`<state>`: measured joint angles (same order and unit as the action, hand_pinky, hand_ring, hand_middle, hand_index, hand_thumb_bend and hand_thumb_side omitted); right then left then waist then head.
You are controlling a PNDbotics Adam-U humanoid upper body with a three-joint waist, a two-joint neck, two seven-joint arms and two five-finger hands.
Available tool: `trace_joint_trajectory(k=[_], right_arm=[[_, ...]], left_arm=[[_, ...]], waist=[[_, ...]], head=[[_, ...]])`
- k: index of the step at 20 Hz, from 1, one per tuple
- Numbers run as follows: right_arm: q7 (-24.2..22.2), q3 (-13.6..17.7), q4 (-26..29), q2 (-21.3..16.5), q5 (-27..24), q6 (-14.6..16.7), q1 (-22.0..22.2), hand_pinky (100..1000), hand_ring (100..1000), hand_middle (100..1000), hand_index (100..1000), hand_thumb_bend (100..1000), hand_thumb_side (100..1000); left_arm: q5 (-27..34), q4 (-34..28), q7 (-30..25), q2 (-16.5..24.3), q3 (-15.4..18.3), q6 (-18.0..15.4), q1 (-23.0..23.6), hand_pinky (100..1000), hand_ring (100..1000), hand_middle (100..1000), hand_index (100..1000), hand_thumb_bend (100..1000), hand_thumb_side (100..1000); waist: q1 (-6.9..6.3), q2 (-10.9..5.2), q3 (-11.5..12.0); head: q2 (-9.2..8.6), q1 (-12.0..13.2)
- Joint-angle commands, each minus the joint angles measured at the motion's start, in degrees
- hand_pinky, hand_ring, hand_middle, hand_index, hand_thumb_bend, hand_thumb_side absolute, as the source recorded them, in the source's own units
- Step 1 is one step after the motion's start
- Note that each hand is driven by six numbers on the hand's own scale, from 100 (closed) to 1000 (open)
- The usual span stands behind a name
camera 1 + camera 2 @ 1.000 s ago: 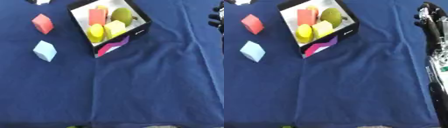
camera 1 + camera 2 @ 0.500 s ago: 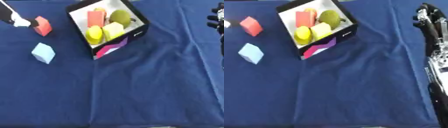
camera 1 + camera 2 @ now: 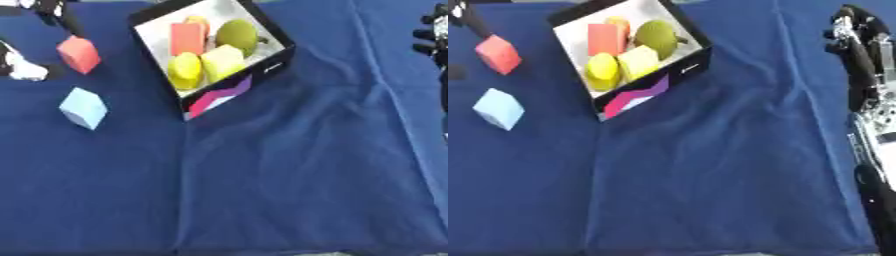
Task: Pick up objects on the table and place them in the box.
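The box [image 3: 213, 95] sits askew near the far edge of the blue-covered surface [image 3: 289, 185], holding a red block [image 3: 186, 38], a green fruit [image 3: 236, 35], a yellow block [image 3: 223, 60] and a yellow round thing [image 3: 185, 70]. To its left lie a red cube [image 3: 79, 54] and, nearer, a light blue cube [image 3: 84, 107], apart from each other. The left hand [image 3: 22, 62] sits at the left edge with open fingers by the red cube, contact unclear; the right hand [image 3: 859, 45] hangs at the right edge, fingers relaxed, holding nothing, beside open cloth.

Seemingly open cloth [image 3: 289, 170] beside box [image 3: 273, 65]
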<state>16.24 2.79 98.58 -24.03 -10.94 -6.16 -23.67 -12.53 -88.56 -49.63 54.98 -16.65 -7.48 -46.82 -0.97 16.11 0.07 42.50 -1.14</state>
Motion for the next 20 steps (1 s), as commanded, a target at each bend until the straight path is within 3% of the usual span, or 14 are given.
trace_joint_trajectory(k=[1, 12, 14, 20], right_arm=[[0.11, 0.2, 1.39, -1.66, -0.19, 0.05, -0.75, 778, 773, 751, 847, 100, 591], [0.2, 0.01, 1.48, -1.56, -0.39, 0.15, -0.97, 778, 771, 749, 846, 100, 591], [0.19, -0.02, 1.49, -1.5, -0.4, 0.17, -1.01, 777, 769, 748, 844, 100, 592], [0.16, -0.17, 1.49, -1.32, -0.4, 0.21, -1.12, 777, 767, 746, 842, 100, 594]], left_arm=[[0.0, -1.34, -0.68, 3.12, -0.12, -0.54, 0.03, 874, 862, 786, 812, 411, 302], [-9.39, 1.26, -2.33, 2.68, -3.49, -3.66, 1.63, 918, 893, 808, 838, 627, 410], [-11.37, 2.03, -2.19, 2.12, -4.19, -4.8, 1.6, 943, 902, 803, 824, 716, 405], [-17.62, 5.22, 0.42, 0.34, -5.57, -7.78, 1.23, 940, 905, 800, 838, 786, 271]], waist=[[-0.81, -0.79, -0.08], [-0.86, -0.72, -0.4], [-0.84, -0.72, -0.46], [-0.76, -0.72, -0.59]], head=[[-0.36, -0.29], [-0.42, 0.4], [-0.45, 0.57], [-0.31, 1.23]])
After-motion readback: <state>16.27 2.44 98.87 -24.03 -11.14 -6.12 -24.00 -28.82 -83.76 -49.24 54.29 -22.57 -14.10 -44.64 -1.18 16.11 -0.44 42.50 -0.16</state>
